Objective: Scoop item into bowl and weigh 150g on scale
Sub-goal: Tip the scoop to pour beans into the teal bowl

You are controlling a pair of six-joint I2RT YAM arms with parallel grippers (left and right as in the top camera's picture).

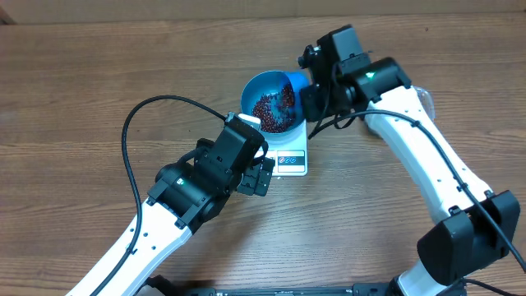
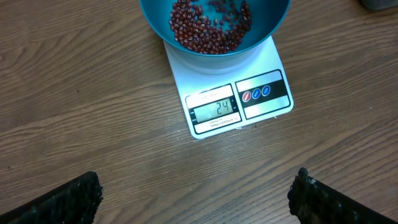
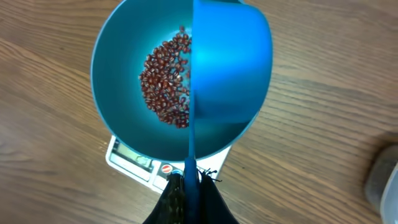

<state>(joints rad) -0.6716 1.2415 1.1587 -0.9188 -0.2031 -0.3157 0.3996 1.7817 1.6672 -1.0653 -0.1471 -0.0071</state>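
Many beans [image 3: 165,81] in bowl [image 3: 118,106] on scale [image 2: 239,102], right end effector [image 3: 189,182] gripping scoop [image 3: 230,68]

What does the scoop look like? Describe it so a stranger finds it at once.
Start at the wooden table and find the white scale at its middle, with a blue bowl of beans on it. Over the bowl's right side hangs the scoop, its thin handle pinched in the right claw. It matches the bowl's blue but is smaller, handled and tipped on its side.
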